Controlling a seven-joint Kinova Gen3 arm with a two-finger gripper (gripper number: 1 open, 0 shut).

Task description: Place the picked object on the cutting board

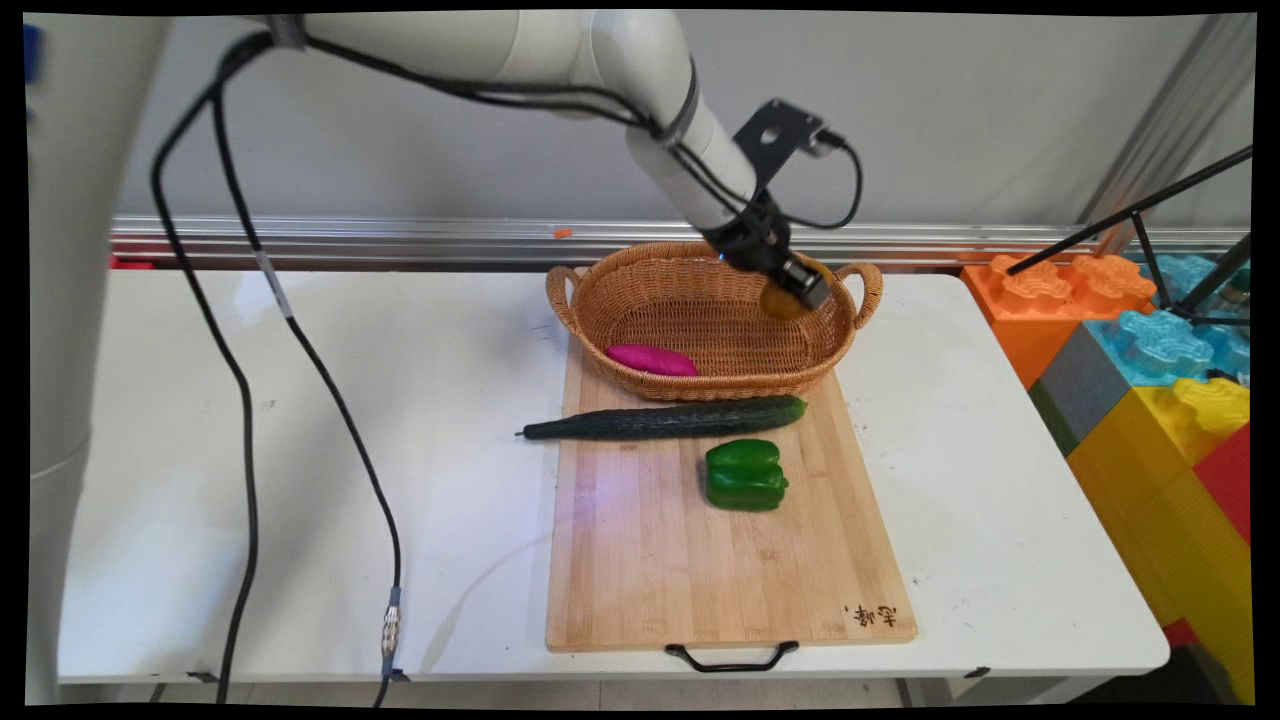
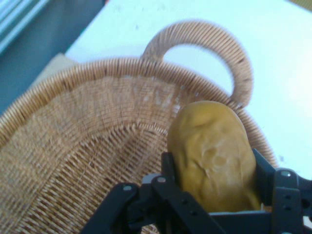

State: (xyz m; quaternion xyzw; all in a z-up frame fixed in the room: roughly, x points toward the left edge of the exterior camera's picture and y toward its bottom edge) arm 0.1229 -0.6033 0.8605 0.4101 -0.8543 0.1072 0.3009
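My gripper (image 1: 797,292) hangs over the right end of the wicker basket (image 1: 640,290), shut on a yellow-brown potato (image 1: 780,303). In the hand view the potato (image 2: 214,156) fills the space between the black fingers (image 2: 168,168), with the basket's inner wall (image 2: 87,146) and its right handle (image 2: 209,41) behind it. A magenta sweet potato (image 1: 651,359) lies in the basket's near left part. In front of the basket, a long dark cucumber (image 1: 665,419) and a green bell pepper (image 1: 745,475) rest on the wooden cutting board (image 1: 700,570).
The board's black handle (image 1: 732,659) juts over the table's near edge. Large coloured foam blocks (image 1: 1160,380) and a black tripod (image 1: 1170,260) stand to the right of the table. Black cables (image 1: 245,400) hang over the table's left part. A metal rail (image 1: 350,240) runs along the back.
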